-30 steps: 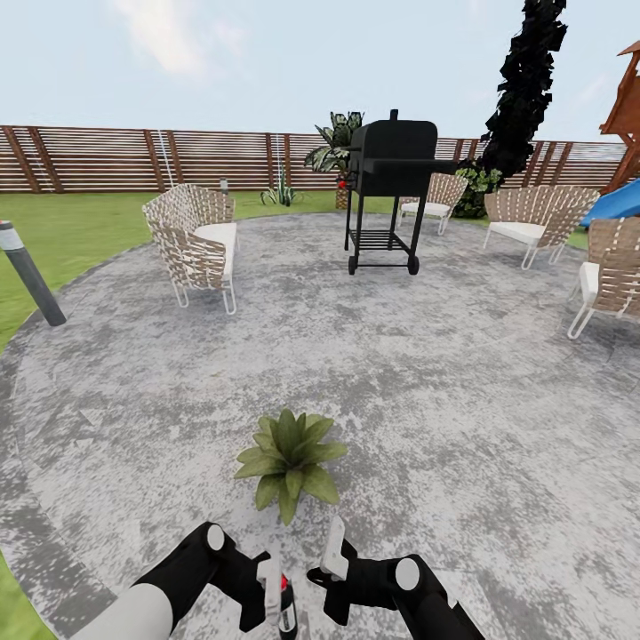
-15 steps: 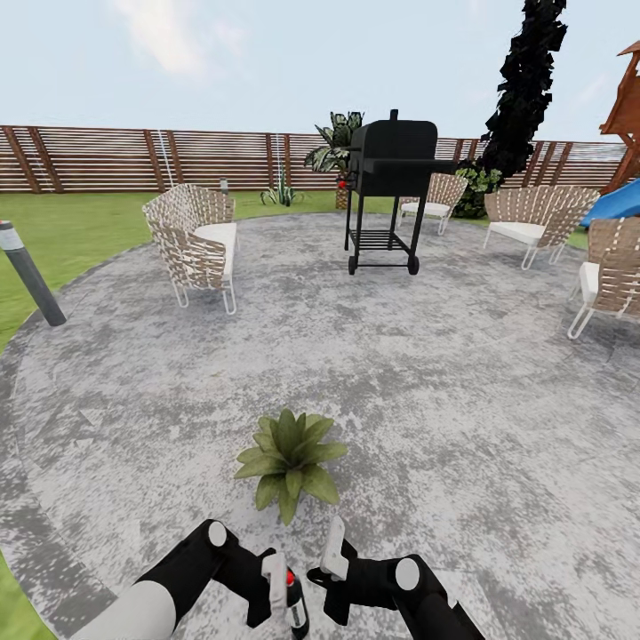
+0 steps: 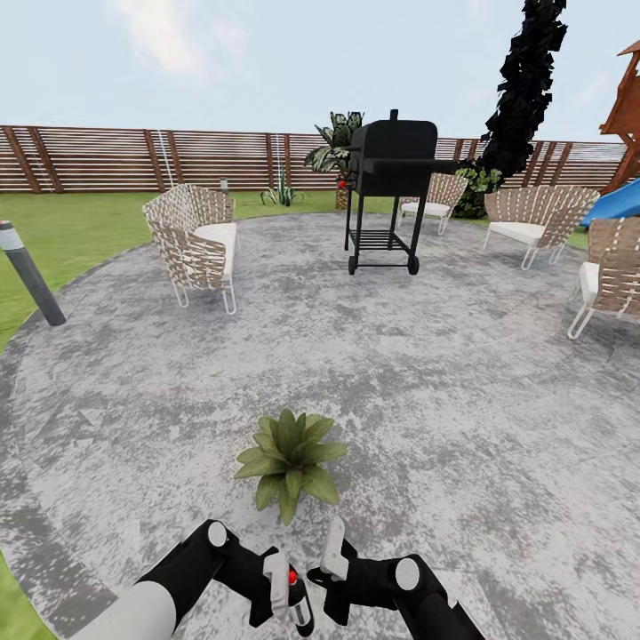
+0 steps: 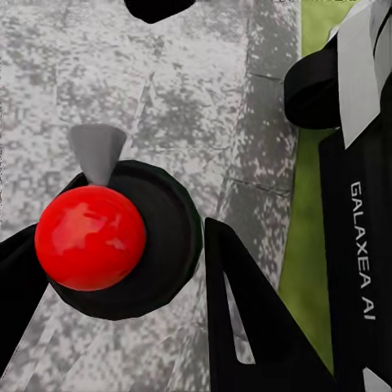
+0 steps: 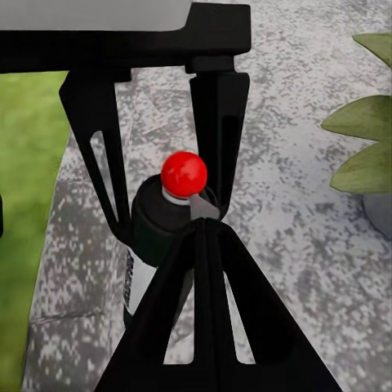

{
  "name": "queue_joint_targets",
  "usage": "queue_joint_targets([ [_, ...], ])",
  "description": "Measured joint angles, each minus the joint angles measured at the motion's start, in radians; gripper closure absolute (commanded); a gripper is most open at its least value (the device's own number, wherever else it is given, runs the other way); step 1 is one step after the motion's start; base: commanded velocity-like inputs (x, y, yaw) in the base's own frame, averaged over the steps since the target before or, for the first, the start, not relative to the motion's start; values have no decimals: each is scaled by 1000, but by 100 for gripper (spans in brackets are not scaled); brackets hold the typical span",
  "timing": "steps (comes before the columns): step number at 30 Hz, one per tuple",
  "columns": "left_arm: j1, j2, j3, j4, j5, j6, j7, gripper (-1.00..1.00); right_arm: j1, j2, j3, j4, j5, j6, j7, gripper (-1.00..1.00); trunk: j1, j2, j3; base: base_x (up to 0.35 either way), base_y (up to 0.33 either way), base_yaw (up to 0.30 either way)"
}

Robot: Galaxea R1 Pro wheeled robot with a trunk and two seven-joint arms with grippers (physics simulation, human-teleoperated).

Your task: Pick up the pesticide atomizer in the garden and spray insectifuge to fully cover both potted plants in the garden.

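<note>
One readable marking, "GALAXEA AI" on right gripper point(image 4: 359, 245), pesticide atomizer point(image 4: 114, 241) alongside

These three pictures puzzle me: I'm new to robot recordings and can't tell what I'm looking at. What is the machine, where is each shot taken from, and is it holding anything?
It is a simulated two-armed robot on a round stone patio in a garden. The wide picture comes from a camera on its head, looking down over both arms. The other two come from cameras near each gripper, looking along its fingers.

The left gripper is shut on the pesticide atomizer, a small dark spray bottle with a red top. From the left wrist camera you look straight down on that red top. The right gripper sits right beside the bottle, and its camera sees the bottle held between the left gripper's fingers.

Just ahead stands one potted plant. Farther back are woven chairs, a black grill and a slatted fence.
</note>
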Motion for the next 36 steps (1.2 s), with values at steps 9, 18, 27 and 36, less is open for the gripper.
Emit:
queue_joint_targets([
  [9,0,0,0,0,0,-10,-22,100,0,0,0,0,0,0,0,100,0,0,0,0,0,0],
  [18,0,0,0,0,-1,-12,-35,100,0,0,0,0,0,0,-1,100,0,0,0,0,0,0],
  [27,0,-8,1,2,1,-12,-35,100,0,0,0,0,0,0,-1,100,0,0,0,0,0,0],
  [36,0,-15,2,2,2,-13,-35,100,0,0,0,0,0,0,-1,100,0,0,0,0,0,0],
])
